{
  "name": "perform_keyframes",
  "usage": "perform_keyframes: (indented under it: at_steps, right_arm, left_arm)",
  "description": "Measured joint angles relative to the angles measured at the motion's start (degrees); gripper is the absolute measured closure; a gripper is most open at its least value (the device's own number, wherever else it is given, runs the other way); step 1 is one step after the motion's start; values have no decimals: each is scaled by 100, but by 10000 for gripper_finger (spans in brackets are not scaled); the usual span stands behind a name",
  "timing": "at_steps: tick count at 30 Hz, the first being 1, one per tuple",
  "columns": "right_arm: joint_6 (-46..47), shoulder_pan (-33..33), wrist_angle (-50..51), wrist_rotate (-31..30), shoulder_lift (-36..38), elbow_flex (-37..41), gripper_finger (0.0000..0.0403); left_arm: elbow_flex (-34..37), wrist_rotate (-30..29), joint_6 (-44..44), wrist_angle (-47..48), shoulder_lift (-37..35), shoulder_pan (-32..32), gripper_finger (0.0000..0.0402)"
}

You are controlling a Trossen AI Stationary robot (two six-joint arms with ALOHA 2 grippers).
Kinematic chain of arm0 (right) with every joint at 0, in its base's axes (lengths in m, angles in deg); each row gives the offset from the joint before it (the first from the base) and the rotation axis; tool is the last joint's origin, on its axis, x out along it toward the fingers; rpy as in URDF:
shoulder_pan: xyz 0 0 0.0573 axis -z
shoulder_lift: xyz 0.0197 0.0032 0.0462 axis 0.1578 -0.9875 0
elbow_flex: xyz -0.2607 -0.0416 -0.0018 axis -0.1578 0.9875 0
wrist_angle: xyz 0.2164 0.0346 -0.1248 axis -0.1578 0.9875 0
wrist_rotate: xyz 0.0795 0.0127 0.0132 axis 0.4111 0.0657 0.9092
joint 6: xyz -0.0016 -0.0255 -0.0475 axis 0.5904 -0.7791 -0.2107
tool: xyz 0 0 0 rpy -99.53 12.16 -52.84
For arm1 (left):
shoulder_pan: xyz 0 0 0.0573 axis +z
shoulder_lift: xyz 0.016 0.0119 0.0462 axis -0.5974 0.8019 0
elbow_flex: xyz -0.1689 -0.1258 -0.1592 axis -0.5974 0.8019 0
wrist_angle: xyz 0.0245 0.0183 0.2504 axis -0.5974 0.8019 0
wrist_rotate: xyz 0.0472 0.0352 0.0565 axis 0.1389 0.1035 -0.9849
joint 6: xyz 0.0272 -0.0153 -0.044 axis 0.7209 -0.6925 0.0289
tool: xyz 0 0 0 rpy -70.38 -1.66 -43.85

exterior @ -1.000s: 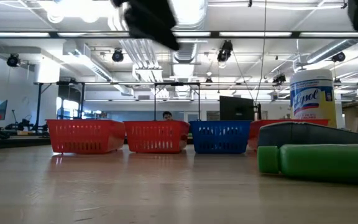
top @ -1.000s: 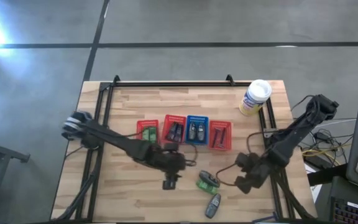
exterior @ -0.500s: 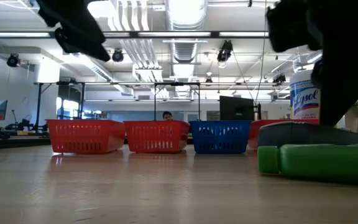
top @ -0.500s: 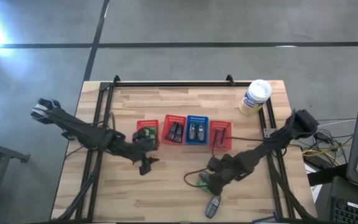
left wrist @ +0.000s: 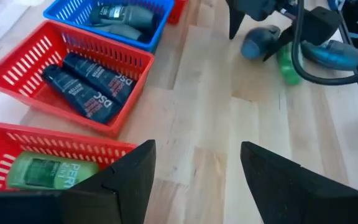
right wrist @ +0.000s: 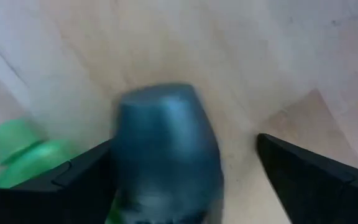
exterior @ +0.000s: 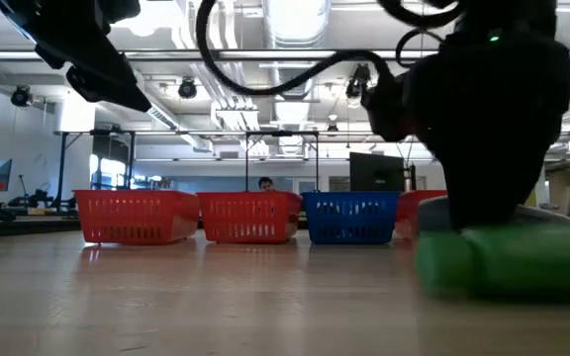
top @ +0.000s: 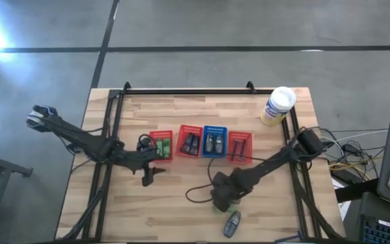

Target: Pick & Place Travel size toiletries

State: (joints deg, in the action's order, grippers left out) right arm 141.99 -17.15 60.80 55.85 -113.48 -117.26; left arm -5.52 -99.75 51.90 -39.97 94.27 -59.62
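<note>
A grey oval bottle (right wrist: 166,149) lies on the wood table beside and partly on a bright green tube (right wrist: 14,155), near the front middle. My right gripper (top: 223,194) is low over them, open, one finger on each side of the bottle; whether a finger touches it cannot be told. A second grey bottle (top: 231,224) lies nearer the front edge. My left gripper (left wrist: 194,168) is open and empty above the table, next to the leftmost red basket (top: 160,144), which holds two green tubes (left wrist: 42,171).
Four mesh baskets stand in a row at mid-table: a red one with black tubes (left wrist: 86,87), a blue one with grey bottles (left wrist: 117,15), a red one at the right (top: 240,147). A white canister (top: 278,105) stands at the far right. A cable (top: 198,193) trails by the right arm.
My left gripper has gone from the table's middle toward the left edge and now stays beside the leftmost red basket. My right gripper has gone toward the left edge and down, from the right side to the grey bottle and green tube.
</note>
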Motion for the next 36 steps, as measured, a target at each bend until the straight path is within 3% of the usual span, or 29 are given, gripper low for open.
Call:
perform_keyframes:
  at_steps: [5, 13, 19, 25, 31, 36]
  right_arm:
    - [-37, 117, 193, 341, -235, -226, 90]
    - [49, 433, 269, 471, 88, -348, 213]
    - [70, 937, 301, 339, 971, -280, 213]
    - [168, 2177, 274, 187, 1685, -266, 213]
    - [-127, 3524, 175, 241, 1608, -247, 213]
    - [-33, 3668, 89, 494, 1323, -236, 190]
  left_arm:
    - [146, -2, 319, -22, -263, 0, 161]
    - [135, -82, 635, -77, -470, 8, 161]
    - [134, -606, 826, -92, -516, 22, 162]
    - [133, -797, 720, -116, -592, 37, 165]
    - [133, -1154, 480, -131, -625, 44, 165]
    - [133, -1192, 263, -127, -623, 46, 165]
